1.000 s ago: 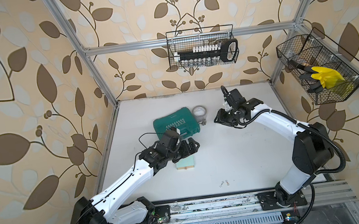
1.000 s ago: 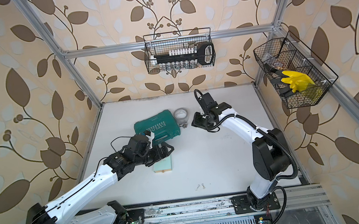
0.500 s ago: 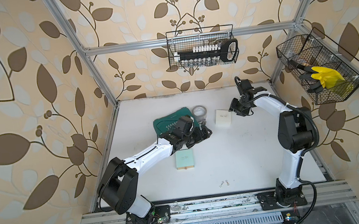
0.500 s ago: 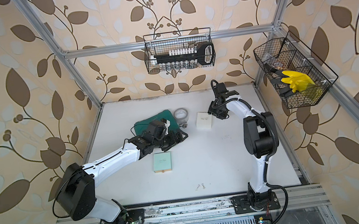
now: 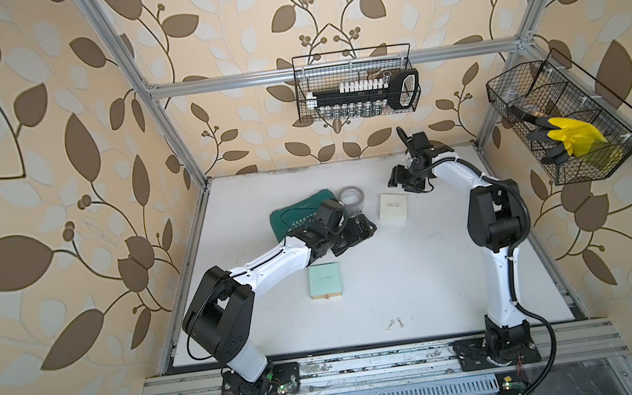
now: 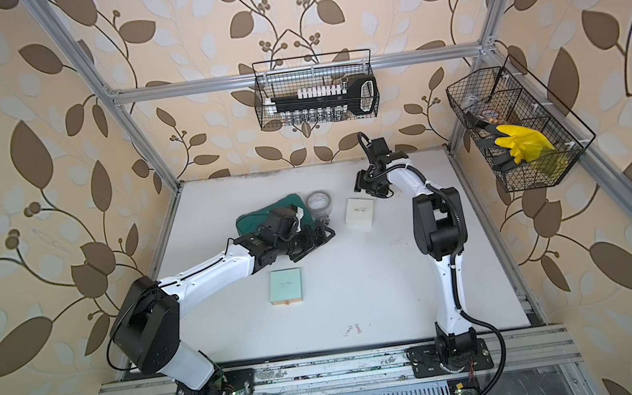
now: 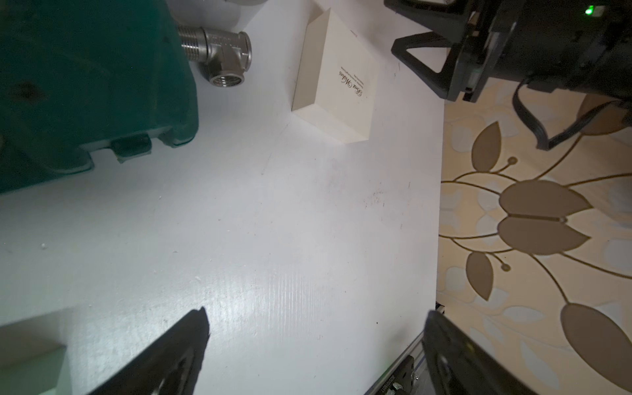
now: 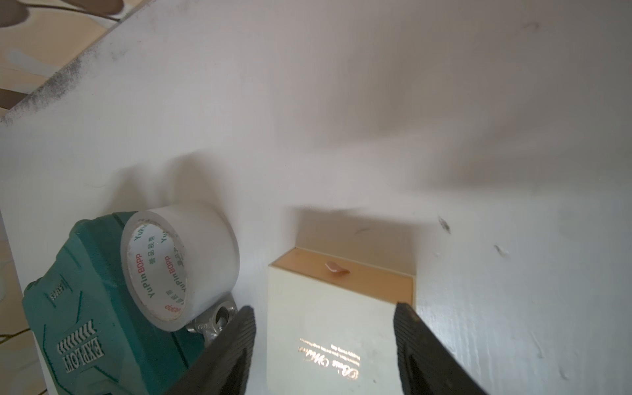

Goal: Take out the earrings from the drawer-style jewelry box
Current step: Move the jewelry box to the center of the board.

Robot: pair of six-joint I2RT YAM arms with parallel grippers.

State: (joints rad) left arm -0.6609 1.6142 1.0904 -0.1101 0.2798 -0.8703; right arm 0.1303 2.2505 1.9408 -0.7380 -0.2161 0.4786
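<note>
A pair of tiny silvery earrings [image 5: 394, 325] [image 6: 352, 330] lies on the white table near its front edge. The cream drawer-style jewelry box [image 5: 393, 211] [image 6: 359, 212] [image 7: 337, 82] lies flat at mid-table. Its orange drawer end with a small pull tab [image 8: 337, 268] faces the back wall. My right gripper [image 5: 395, 179] [image 8: 324, 306] hovers at that far end, open, its fingers either side of the box without touching. My left gripper [image 5: 366, 227] [image 7: 316, 313] is open over bare table, left of the box.
A mint square box [image 5: 324, 280] [image 6: 286, 286] lies nearer the front. A green case [image 5: 295, 214], a tape roll [image 8: 178, 263] and a metal fitting [image 7: 222, 54] crowd the cream box's left side. Wire baskets [image 5: 356, 90] [image 5: 563, 117] hang on the back and right walls.
My left gripper has left the mint box and swung back beside the green case. My right gripper has drawn back off the cream box toward the back wall, jaws wider.
</note>
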